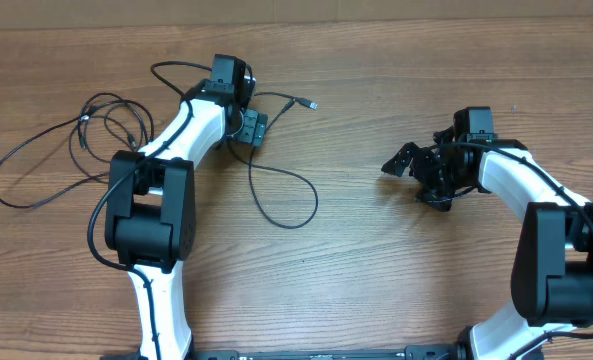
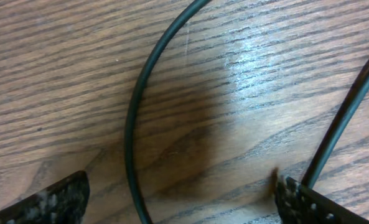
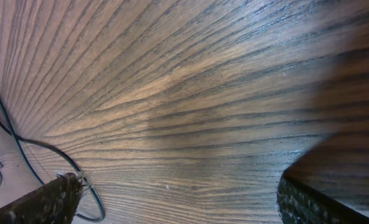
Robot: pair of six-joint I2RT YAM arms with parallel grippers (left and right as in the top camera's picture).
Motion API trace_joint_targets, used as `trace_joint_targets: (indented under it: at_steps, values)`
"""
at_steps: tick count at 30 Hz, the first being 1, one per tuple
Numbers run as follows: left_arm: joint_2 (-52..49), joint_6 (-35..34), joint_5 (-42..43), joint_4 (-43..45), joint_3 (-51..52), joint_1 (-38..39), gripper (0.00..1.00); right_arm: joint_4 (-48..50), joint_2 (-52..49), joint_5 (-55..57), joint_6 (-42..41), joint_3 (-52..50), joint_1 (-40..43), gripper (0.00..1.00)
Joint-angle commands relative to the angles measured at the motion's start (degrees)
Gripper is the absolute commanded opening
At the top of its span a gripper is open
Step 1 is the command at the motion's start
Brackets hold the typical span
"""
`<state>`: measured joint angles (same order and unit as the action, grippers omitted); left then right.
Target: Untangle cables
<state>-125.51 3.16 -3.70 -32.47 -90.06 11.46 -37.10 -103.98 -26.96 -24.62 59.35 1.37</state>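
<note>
The left claw (image 1: pixel 253 128) sits low over the tabletop (image 1: pixel 376 280) near the middle of the far edge. Its jaws are spread wide and grip nothing. In the left wrist view one thin curving cord (image 2: pixel 129 124) lies between the jaws, and a second cord (image 2: pixel 349 106) runs up against one of the fingers (image 2: pixel 308 205). The right claw (image 1: pixel 416 172) is also spread and empty, over bare wood toward the right edge, well apart from the work.

The cables (image 1: pixel 81 125) lie mostly as a bunch toward the far-left corner. A loose loop (image 1: pixel 314 195) trails from the left claw towards the tabletop's middle, and a silver-tipped plug (image 1: pixel 311 103) rests just beside the claw, towards the far edge.

Risks, as I judge them:
- Closing now could trap both cords, and a pull would then drag them together instead of parting them.
- Nothing pins the bunch, so a pull may slide the whole bunch or tighten its crossings.
- The cord is thin and could slip out of the jaws.
- The left arm (image 1: pixel 191 125) lies over part of the run and could snag it.

Count:
- Two arms and two claws.
- One silver-tipped plug is visible.
- There are at least two cords. The exact number cannot be told where they cross and pass under the arm.
</note>
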Motion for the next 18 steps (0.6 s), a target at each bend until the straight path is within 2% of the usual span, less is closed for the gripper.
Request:
trace_joint_targets:
  at_steps: [1, 4, 9, 13, 18]
  values:
    - [-1.6, 2.9, 2.2, -1.7, -0.5, -0.2, 0.98, 0.0, -2.3, 6.4, 0.7, -1.5, 0.3, 1.00]
    - [-1.6, 3.7, 5.4, -2.0, -0.5, -0.7, 0.98, 0.0, -2.3, 6.4, 0.7, -1.5, 0.3, 1.00]
    - [-1.6, 3.5, 11.3, -2.0, -0.5, -2.6, 0.90, 0.0, -2.3, 6.4, 0.7, -1.5, 0.3, 1.00]
    - [-1.6, 3.5, 19.9, -2.3, -0.5, -5.6, 0.93, 0.0, -2.3, 6.4, 0.7, -1.5, 0.3, 1.00]
    - [-1.6, 3.5, 29.2, -2.6, -0.5, -9.1, 0.93, 0.0, -2.3, 6.4, 0.7, -1.5, 0.3, 1.00]
